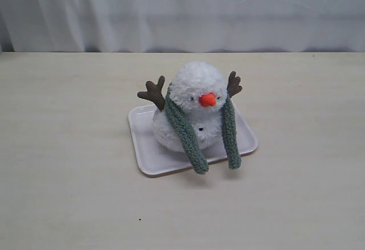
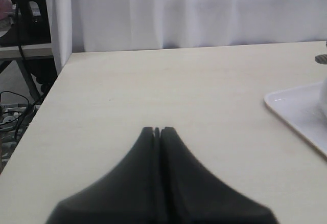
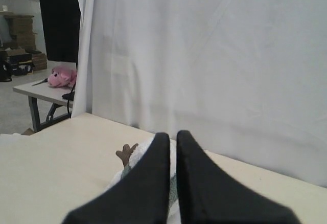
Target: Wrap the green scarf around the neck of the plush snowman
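The plush snowman [image 1: 197, 90] sits on a white tray [image 1: 149, 167] in the middle of the table. Its orange nose points toward the front. The green scarf [image 1: 185, 130] lies round its neck, hiding the crease, and both ends hang down its front past the tray's rim. Neither gripper shows in the exterior view. My left gripper [image 2: 157, 130] is shut and empty above bare table, with the tray's corner [image 2: 296, 106] off to one side. My right gripper [image 3: 173, 135] has its fingers almost together, holding nothing, and the snowman [image 3: 144, 146] lies just beyond them.
A white curtain [image 1: 182, 10] hangs along the table's far edge. Bare tabletop [image 1: 68, 147] surrounds the tray. Off the table, the right wrist view shows a pink plush [image 3: 61, 75] on another table, and the left wrist view shows cables [image 2: 13, 111] past the table's edge.
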You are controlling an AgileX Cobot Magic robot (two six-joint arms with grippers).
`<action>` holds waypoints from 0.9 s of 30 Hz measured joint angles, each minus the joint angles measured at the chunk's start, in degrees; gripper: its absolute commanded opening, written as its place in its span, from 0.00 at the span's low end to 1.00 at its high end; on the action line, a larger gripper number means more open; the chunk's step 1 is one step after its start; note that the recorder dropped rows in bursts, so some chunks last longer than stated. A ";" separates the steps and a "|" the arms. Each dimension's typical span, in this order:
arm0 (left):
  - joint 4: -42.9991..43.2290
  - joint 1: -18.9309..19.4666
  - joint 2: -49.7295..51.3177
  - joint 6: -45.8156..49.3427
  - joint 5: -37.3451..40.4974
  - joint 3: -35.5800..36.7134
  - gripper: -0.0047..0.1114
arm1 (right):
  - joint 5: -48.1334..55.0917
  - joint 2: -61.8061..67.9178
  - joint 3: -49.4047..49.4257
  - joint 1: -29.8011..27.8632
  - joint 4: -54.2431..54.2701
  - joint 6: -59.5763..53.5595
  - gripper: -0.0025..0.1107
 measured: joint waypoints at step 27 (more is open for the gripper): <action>0.00 0.00 0.00 0.40 0.00 0.00 0.04 | 1.86 0.00 0.00 0.00 0.00 0.00 0.06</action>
